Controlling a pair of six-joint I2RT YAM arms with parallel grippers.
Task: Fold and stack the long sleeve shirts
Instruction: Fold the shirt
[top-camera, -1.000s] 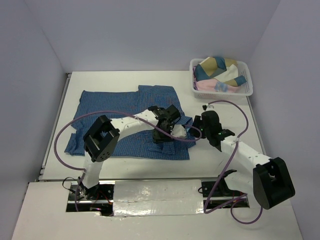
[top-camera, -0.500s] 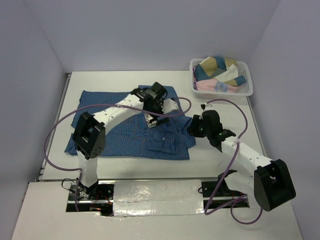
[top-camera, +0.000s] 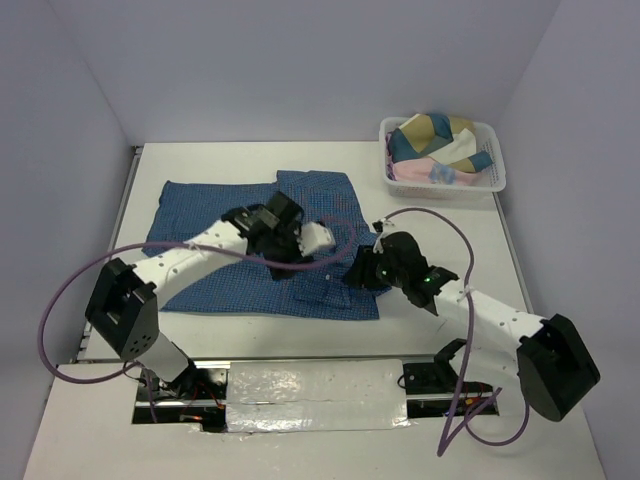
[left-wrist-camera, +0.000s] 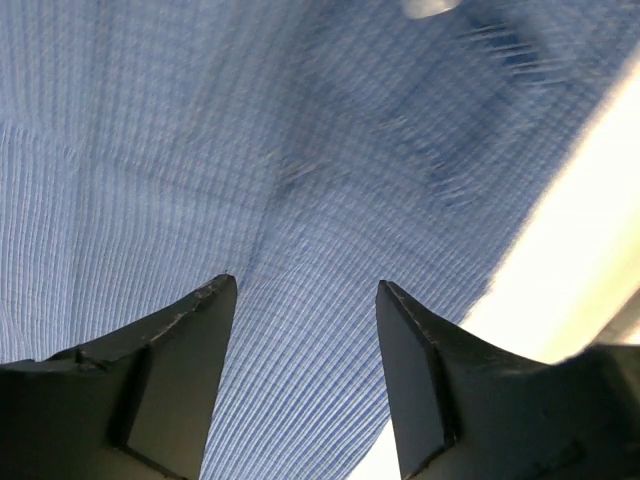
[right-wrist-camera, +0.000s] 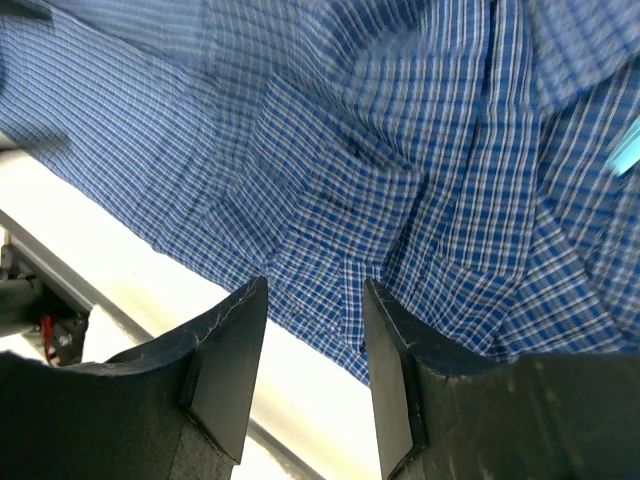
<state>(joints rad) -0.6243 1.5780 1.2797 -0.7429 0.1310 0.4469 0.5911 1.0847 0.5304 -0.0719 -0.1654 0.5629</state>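
Blue checked cloth covered the left and middle of the table (top-camera: 440, 225). The long sleeve shirt (top-camera: 200, 215) lay flat there, its right side rumpled. From that, the step in hand looked like the next fold of this shirt, with stacking not yet begun.

The left end effector (left-wrist-camera: 305, 290) hovered over the middle of the shirt, fingers spread and nothing between them. The right end effector (right-wrist-camera: 315, 290) hung over the shirt's near right corner, just inside the hem, fingers likewise apart and holding nothing.

To fold well, each would need to come down on one edge of the cloth: the right one at the rumpled corner, the left one further along the same edge. Each would need to pinch only the top layer, so that the cloth beneath was not pulled along. Lifting together and carrying the edge across evenly, taut between them, would give a straight crease. A low lift would avoid dragging the rest over the table. Smoothing the wrinkles on the right first would probably help.

The shirt's long axis ran left to right, roughly along the table's near edge, with a shorter flap reaching toward the back. Which end carried the collar I could not tell.

A white basket (top-camera: 497, 182) of other clothes (top-camera: 435, 135) stood well apart at the back right.
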